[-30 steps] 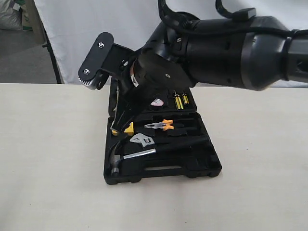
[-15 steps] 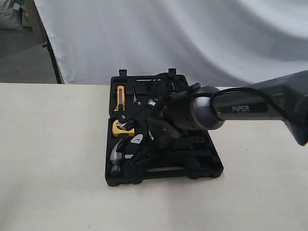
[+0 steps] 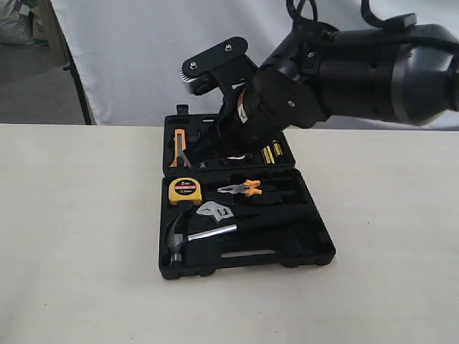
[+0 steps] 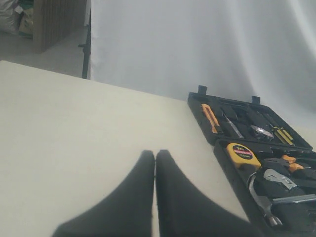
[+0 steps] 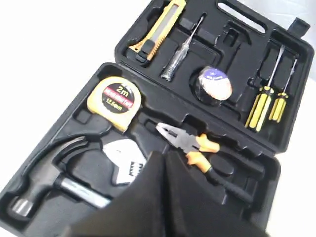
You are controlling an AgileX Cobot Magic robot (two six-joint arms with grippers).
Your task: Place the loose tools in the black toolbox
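The black toolbox (image 3: pixel 305 259) lies open on the pale table (image 3: pixel 72 251), its slot handle at the near edge; in the near half the steel claw hammer (image 3: pixel 208 233) sits in its recess with the head at the left; just behind it is the adjustable wrench (image 3: pixel 214 211), silver jaw left and black handle running right; farther back in the same half are the yellow tape measure (image 3: pixel 185 190) and the orange-handled pliers (image 3: pixel 244 188); the far half holds an orange utility knife (image 3: pixel 177 145), a slim tester screwdriver (image 5: pixel 180 52), the small black tape roll (image 5: pixel 212 85) with its purple-white label up, and two yellow-handled screwdrivers (image 5: pixel 269 101); the right gripper (image 5: pixel 164 158) hangs above the box with its fingers pressed together on nothing; the left gripper (image 4: pixel 155 155) is over bare table beside the box, fingers likewise together and empty; a white backdrop (image 3: pixel 143 43) hangs behind.
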